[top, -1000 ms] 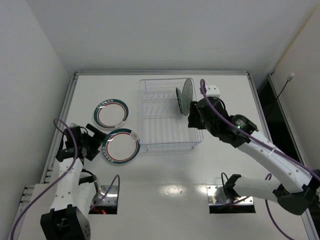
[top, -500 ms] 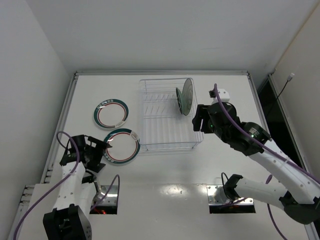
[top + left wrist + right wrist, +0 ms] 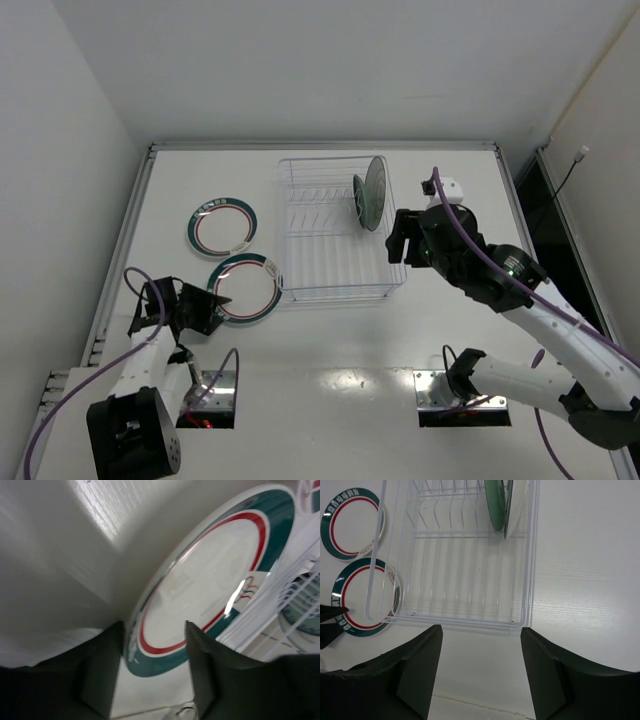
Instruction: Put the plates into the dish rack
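Top view: left gripper has dropped back to the near-left rim of the near green-rimmed plate. Right gripper has backed off to the right of the dish rack. Rack holds 2 upright plates at its far right. Far green-rimmed plate lies flat left of the rack.
Left wrist: fingers apart, straddling the near plate's rim.
Right wrist: fingers apart, nothing between.

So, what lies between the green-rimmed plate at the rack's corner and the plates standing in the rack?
Only the dish rack itself: its wall and empty tines, from the green-rimmed plate to the standing plates. The right wrist view shows it.
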You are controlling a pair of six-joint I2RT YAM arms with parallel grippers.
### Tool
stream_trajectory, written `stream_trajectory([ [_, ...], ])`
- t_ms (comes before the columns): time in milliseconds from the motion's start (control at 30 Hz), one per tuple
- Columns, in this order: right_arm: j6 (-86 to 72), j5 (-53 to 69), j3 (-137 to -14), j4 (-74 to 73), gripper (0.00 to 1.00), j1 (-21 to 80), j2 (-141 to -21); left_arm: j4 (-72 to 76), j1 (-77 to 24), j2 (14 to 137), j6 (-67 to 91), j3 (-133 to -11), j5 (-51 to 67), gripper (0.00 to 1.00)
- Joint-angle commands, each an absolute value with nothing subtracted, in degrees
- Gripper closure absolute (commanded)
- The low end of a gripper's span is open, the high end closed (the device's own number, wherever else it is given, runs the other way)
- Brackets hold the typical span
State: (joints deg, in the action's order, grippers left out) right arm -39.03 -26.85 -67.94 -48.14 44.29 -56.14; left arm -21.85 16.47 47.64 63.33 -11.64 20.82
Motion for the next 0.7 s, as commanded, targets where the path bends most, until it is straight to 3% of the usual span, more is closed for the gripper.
stream_trajectory([
  [0, -39.5, -27.9, -70.6, -48.3, 0.38, 43.6, -54.7, -17.9, 16.7, 49.8, 62.0, -8.0, 20.5, 0.55],
  [67, -39.5, -27.9, -70.6, -48.9, 0.38, 43.6, -54.7, -17.9, 16.7, 49.8, 61.4, -7.5, 22.2, 0.73],
  [267, -39.5, -27.9, -71.1, -48.9, 0.38, 43.6, -54.7, -20.5, 16.7, 46.1, 61.4, -9.4, 24.1, 1.00],
  [667, -39.5, -20.1, -67.9, -43.8, 0.36, 43.6, -55.2, -32.3, 14.9, 42.3, 61.3, -31.2, 23.5, 1.00],
])
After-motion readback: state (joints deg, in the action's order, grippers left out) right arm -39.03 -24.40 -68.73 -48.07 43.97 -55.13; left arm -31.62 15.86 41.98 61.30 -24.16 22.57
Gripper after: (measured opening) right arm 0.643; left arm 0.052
